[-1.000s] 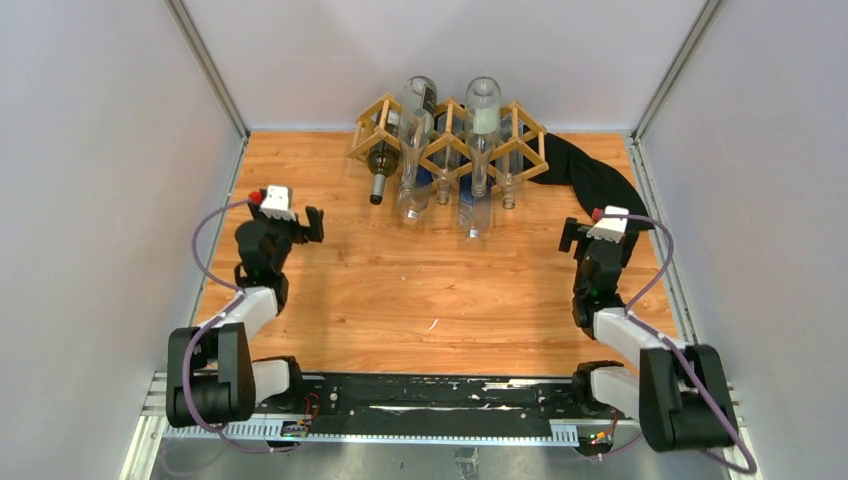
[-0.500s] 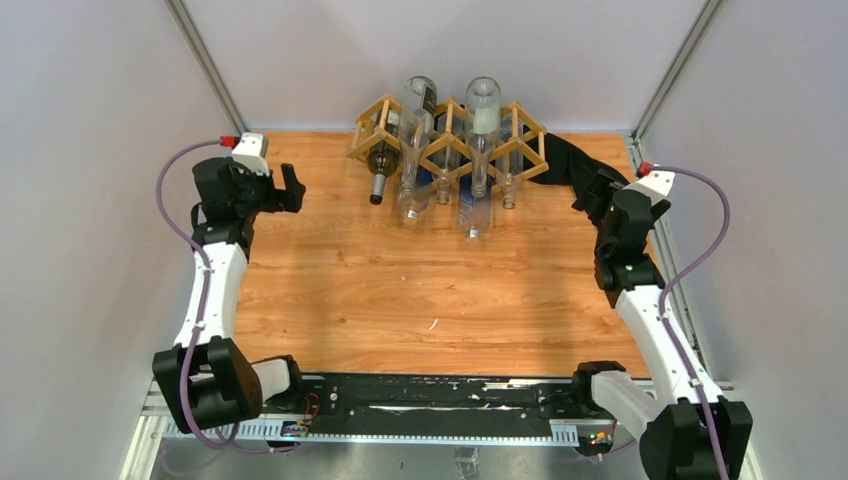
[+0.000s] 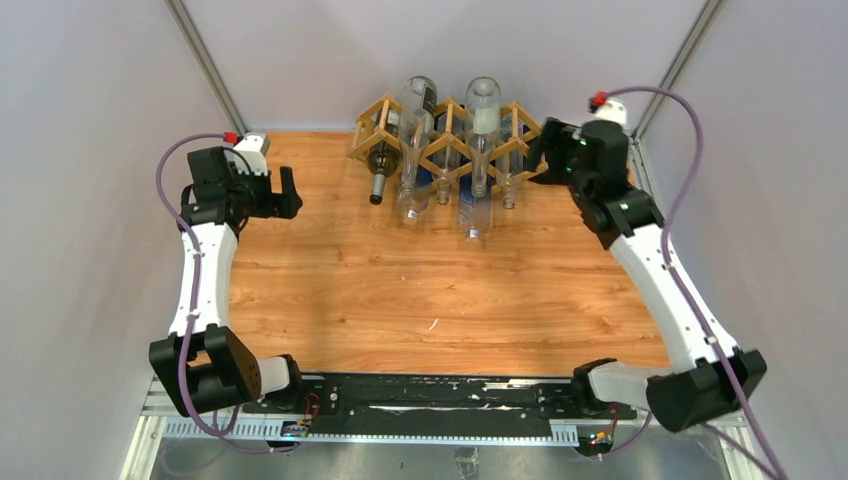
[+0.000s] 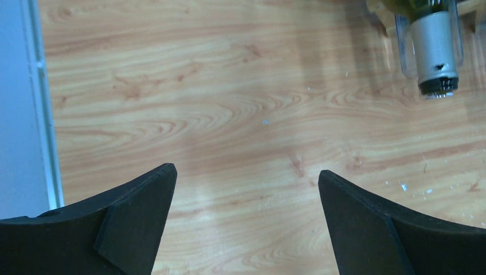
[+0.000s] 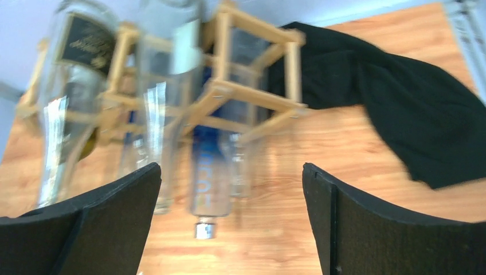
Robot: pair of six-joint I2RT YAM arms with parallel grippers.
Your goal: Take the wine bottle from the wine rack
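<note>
The wine rack (image 3: 450, 140) sits at twelve o'clock on the table (image 3: 400, 300), with bottles lying in its cells. The dark wine bottle (image 3: 381, 160) fills the leftmost cell, its silver-capped neck (image 4: 435, 51) pointing toward six. The left gripper (image 3: 285, 193) hovers at ten o'clock, jaws wide apart and empty. The right gripper (image 3: 548, 150) is at two o'clock by the black cloth (image 5: 401, 114), jaws spread, nothing held. Best play, I'd say: the left squares up on that neck, pinches behind the cap and draws straight out along the bottle, while the right steadies the frame so the clear bottles (image 3: 478, 190) don't roll.
</note>
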